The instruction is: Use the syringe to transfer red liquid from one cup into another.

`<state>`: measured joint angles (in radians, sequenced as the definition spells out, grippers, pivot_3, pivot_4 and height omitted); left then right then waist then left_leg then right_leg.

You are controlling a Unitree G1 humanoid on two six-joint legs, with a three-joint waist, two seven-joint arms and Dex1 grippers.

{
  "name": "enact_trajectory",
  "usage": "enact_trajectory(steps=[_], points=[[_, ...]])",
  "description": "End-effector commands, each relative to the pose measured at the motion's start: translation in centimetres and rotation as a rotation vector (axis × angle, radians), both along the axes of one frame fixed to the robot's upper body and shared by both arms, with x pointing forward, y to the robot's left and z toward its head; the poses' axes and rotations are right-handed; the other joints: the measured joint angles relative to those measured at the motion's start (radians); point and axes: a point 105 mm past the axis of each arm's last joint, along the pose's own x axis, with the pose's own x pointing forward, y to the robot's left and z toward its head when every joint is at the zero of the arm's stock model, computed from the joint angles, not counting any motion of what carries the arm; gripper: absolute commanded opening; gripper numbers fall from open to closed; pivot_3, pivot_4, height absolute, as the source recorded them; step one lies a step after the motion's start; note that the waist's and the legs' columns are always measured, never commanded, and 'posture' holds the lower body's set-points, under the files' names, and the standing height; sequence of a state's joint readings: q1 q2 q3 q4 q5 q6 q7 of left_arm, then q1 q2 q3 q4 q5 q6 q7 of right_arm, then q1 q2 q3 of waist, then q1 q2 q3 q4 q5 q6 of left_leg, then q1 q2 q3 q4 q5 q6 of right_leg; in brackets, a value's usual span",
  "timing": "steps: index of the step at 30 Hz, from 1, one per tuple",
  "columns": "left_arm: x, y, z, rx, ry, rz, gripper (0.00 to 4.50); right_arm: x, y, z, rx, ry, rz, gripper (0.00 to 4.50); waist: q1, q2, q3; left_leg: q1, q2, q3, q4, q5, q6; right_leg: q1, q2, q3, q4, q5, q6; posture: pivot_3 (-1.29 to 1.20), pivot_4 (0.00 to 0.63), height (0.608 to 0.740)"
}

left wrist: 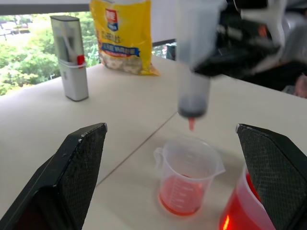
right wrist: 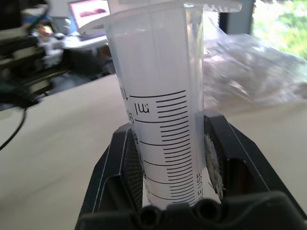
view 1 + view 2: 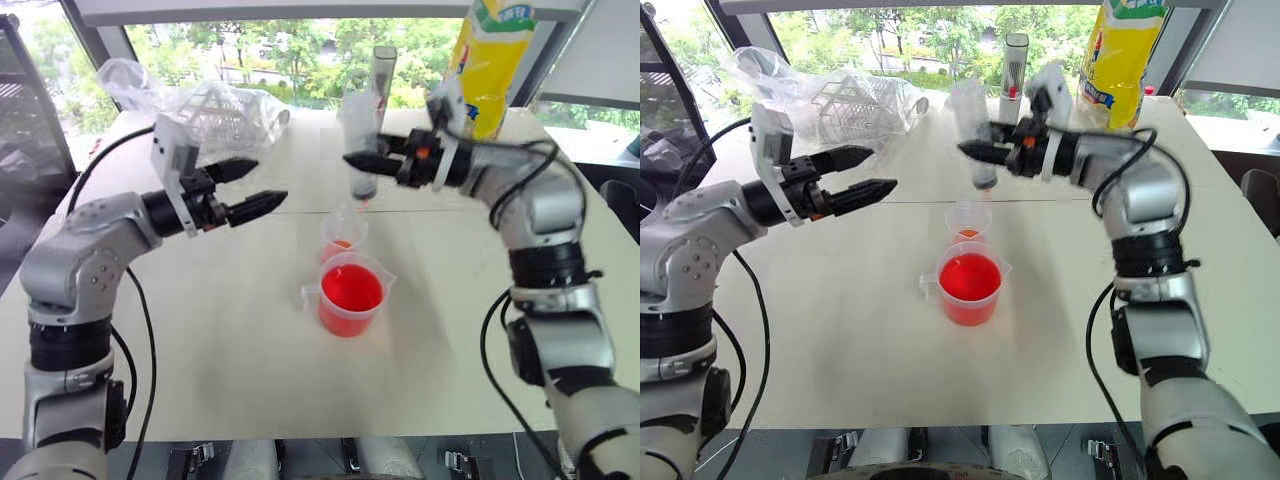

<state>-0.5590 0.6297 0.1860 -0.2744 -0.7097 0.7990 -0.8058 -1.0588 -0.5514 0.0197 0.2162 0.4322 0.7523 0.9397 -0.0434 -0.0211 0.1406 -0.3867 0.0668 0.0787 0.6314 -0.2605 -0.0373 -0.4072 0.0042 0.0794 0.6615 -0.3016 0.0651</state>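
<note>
The right gripper [image 3: 362,160] is clamped on the barrel of the syringe [image 3: 360,130], holding it upright with its orange-red tip hanging just above the small cup [image 3: 344,233]. That cup stands directly below the right gripper and holds a shallow layer of red liquid [image 1: 181,199]. The beaker [image 3: 350,295], nearly full of the same liquid, stands on the counter [image 3: 250,340] touching or just beside the small cup, on the side nearer the robot. The left gripper [image 3: 262,186] hangs with its jaws wide apart and nothing between them, well off to the left of both cups and level with the syringe.

The dark plunger seal sits low in the barrel, so the syringe looks mostly spent. The risk now is drips: the tip is wet, and swinging it sideways could spot the counter. Lowering it off-centre could also knock the light small cup against the beaker and slop the red liquid over.
</note>
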Motion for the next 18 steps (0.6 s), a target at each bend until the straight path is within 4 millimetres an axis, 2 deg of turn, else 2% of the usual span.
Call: enact_trajectory(steps=[1, 2, 4, 9, 12, 18], points=[[-1.3, -0.8, 0.6, -0.011, -0.039, -0.044, 4.44, -0.1, -1.6, 1.5, -0.037, 0.087, -0.111, 1.39, 0.000, 0.000, 0.000, 0.000, 0.000, 0.000, 0.000, 0.000, 0.000, 0.000, 0.000, 0.000, -0.001, 0.000, -0.001, 0.00, 0.150, 0.740], [-1.4, -0.9, 0.4, -0.029, -0.029, -0.045, 4.44, 0.4, -2.6, 0.9, -0.102, 0.149, -0.194, 1.39, 0.000, 0.000, 0.000, 0.000, 0.000, 0.000, -0.001, 0.000, 0.000, 0.000, 0.000, 0.000, -0.001, 0.000, -0.001, 0.00, 0.150, 0.740], [-1.7, -1.0, 0.4, -0.072, -0.013, -0.049, 4.44, 0.6, -5.1, -1.6, -0.253, 0.337, -0.360, 1.39, 0.001, 0.000, 0.000, 0.000, 0.000, 0.000, -0.001, 0.000, 0.000, 0.000, 0.000, 0.000, -0.001, -0.001, -0.001, 0.00, 0.150, 0.740], [-2.1, -1.3, -0.1, -0.082, -0.004, -0.042, 4.44, -0.7, -8.1, -7.3, -0.450, 0.587, -0.498, 1.39, -0.002, 0.000, 0.000, -0.002, 0.000, 0.000, -0.001, 0.000, 0.000, -0.001, 0.000, 0.001, -0.004, -0.001, -0.001, 0.00, 0.150, 0.740], [-2.1, -1.1, -0.2, -0.078, -0.004, -0.034, 4.44, -1.2, -9.3, -10.3, -0.552, 0.652, -0.542, 1.39, -0.002, 0.000, 0.000, -0.002, 0.000, 0.000, -0.002, 0.000, 0.001, -0.001, 0.001, 0.001, -0.005, -0.001, -0.001, 0.00, 0.150, 0.740], [-2.2, -0.9, -0.3, -0.053, -0.005, -0.025, 4.44, -1.7, -10.0, -14.0, -0.610, 0.770, -0.585, 1.39, -0.002, 0.000, 0.000, -0.003, -0.001, 0.000, -0.001, 0.000, 0.001, -0.002, 0.002, 0.001, -0.004, 0.000, -0.001, 0.00, 0.150, 0.740]])
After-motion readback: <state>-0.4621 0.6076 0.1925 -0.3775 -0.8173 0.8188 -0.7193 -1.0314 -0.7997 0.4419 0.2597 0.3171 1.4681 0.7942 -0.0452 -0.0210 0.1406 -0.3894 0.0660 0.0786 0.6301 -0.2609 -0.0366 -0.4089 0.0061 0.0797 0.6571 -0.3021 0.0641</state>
